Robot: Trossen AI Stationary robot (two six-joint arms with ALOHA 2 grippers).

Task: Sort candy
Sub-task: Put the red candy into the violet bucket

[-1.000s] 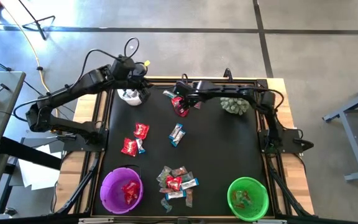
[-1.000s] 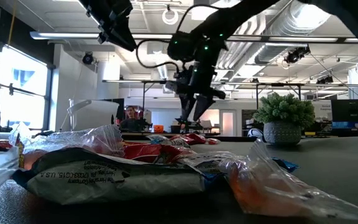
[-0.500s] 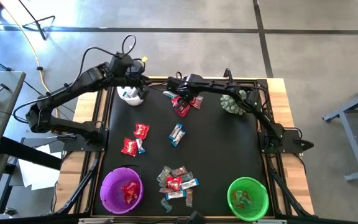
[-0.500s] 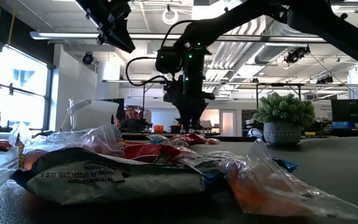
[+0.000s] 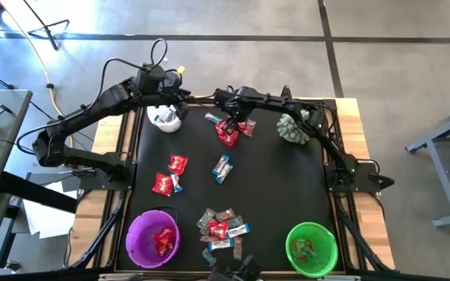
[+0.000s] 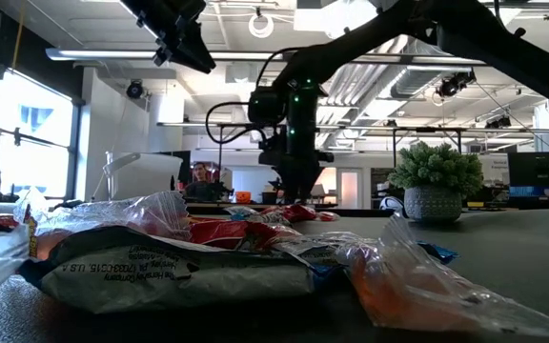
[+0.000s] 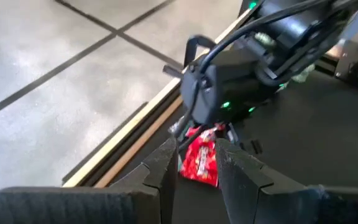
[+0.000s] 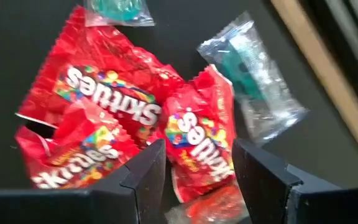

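The right end effector is open, right above a small red Skittles packet in a little pile at the back of the black surface. The left end effector hangs open beside the white bowl.

The red candy packets are of glossy, crinkled plastic foil. One wrapper beside them is clear, shiny plastic. The tabletop has a black matt surface, smooth, with a rim of pale wood. The purple bowl and the green bowl look like smooth plastic. The right gripper's fingers are dark, matt plastic.
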